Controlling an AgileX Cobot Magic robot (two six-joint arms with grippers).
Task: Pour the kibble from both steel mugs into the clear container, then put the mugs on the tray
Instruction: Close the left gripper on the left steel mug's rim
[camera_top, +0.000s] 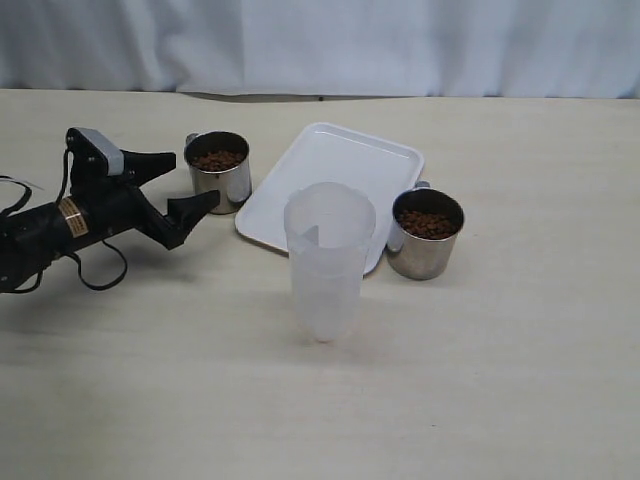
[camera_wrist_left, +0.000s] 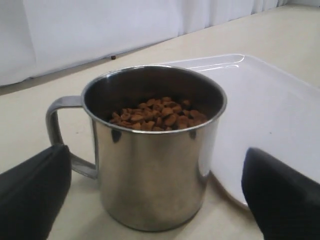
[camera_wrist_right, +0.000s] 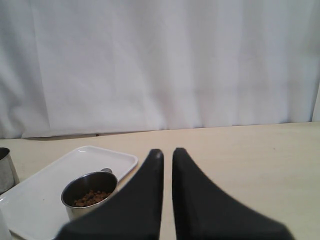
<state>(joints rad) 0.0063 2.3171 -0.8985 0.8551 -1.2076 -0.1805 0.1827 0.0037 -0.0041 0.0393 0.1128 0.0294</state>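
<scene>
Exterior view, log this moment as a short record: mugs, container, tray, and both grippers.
left mug: upright on table beside tray, kibble inside
right mug: upright on table at tray's other side, kibble inside
clear container: upright in front of tray, no kibble seen
tray: no mug on it
left gripper: open, fingers just short of left mug, not touching
right gripper: shut, empty, outside the exterior view

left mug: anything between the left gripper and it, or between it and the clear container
Nothing visible blocks the left gripper: its open fingers point at the left mug. Toward the clear container, only a low corner of the tray lies along the way; a lifted mug should pass over it.
</scene>
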